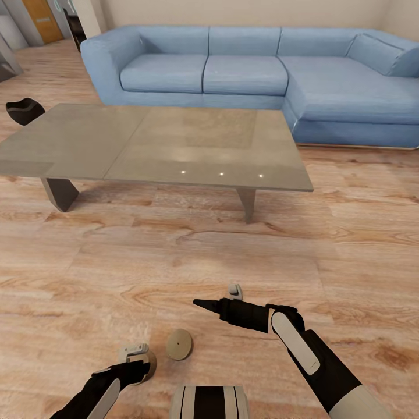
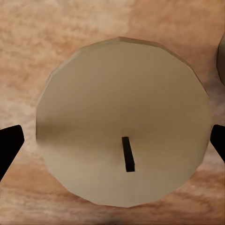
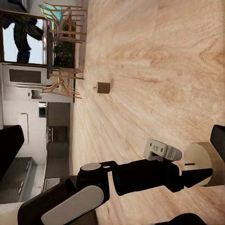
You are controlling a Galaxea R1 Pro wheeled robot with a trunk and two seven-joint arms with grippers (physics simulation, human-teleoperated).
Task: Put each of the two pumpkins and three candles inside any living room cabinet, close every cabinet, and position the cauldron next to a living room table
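A stubby beige candle (image 2: 123, 123) with a short dark wick stands on the wood floor (image 1: 174, 256) at the head view's 6 o'clock. The left gripper (image 1: 141, 364) hangs directly over it, fingers spread wide either side, not touching. A second candle (image 1: 178, 344) sits just beside, at its 2 o'clock. The right gripper (image 1: 201, 303) points toward 9 o'clock, arm level; I cannot tell its opening. The grey table (image 1: 87, 145) stands toward 12 o'clock, a cauldron (image 1: 24, 110) at its left end.
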